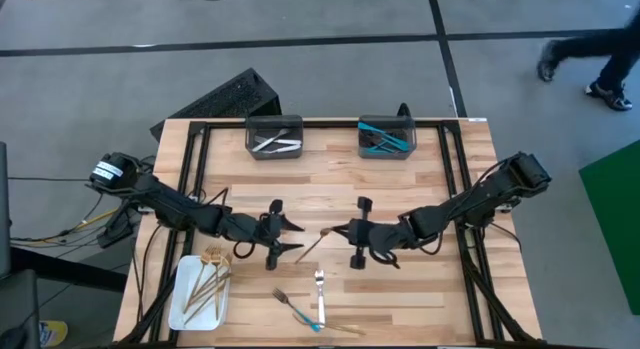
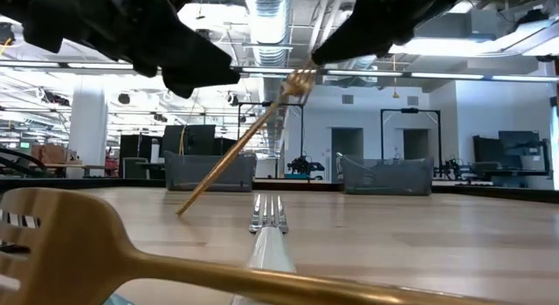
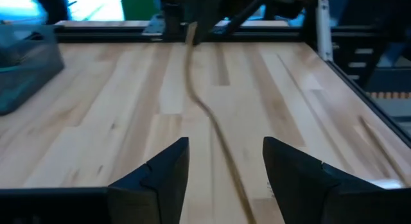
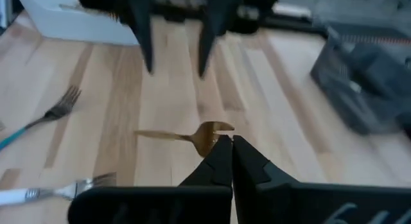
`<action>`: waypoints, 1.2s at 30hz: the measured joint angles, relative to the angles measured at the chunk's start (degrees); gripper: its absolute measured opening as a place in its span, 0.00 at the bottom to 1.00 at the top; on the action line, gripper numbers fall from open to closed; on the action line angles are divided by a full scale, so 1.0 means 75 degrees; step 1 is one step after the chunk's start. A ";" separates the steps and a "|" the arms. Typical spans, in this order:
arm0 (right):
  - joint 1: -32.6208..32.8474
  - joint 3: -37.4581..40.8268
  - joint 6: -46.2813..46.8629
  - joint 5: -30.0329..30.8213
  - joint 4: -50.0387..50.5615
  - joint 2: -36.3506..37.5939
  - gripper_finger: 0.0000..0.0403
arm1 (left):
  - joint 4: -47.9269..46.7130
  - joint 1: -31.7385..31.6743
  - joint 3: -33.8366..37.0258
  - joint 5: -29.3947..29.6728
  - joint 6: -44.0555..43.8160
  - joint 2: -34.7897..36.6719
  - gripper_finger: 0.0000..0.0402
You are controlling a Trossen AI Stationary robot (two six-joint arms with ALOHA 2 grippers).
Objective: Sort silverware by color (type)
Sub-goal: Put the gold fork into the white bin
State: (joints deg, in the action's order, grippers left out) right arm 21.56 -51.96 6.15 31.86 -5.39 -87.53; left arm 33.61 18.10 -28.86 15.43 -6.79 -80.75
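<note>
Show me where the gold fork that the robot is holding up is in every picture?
High view: gold fork mid-table, between both grippers.
Low view: slanting up from the table, centre.
Left wrist view: thin line running ahead past open fingers.
Right wrist view: at the shut fingertips.
Shared landmark: the silver fork lying on the table.

**Table layout: two bins at the far edge, tray at the near left corner**

Two bins sit side by side along the table's (image 1: 420,289) far edge, the left bin (image 1: 274,136) and the right bin (image 1: 386,138), each with utensils inside. A tray (image 1: 186,307) holding forks lies at the near left corner. Three forks (image 1: 316,307) lie bunched by the near edge, right of the tray. At the table's centre the left gripper (image 1: 297,236) and right gripper (image 1: 334,231) face each other, a single fork (image 1: 310,246) between them.
</note>
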 joint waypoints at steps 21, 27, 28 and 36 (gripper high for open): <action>-0.0297 -0.0388 -0.1911 -0.0030 -0.1591 0.0011 0.03 | 0.0114 -0.0384 0.0000 -0.0796 -0.0191 0.0000 0.24; -0.0303 -0.0391 -0.1355 -0.0228 -0.1574 0.0020 0.09 | 0.0082 -0.0392 0.0003 -0.0115 -0.0272 0.0003 0.02; -0.0320 -0.0391 -0.1206 -0.0225 -0.1551 0.0020 0.11 | 0.0056 -0.0381 0.0003 0.0031 -0.0363 0.0023 0.02; -0.0336 -0.0393 -0.0623 0.0073 -0.1551 0.0020 0.28 | -0.1928 0.0718 0.0003 0.1902 -0.1886 0.1694 0.01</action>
State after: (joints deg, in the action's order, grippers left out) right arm 19.04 -54.92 1.48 32.41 -17.02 -87.37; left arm 19.14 23.49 -28.84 29.69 -20.93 -68.05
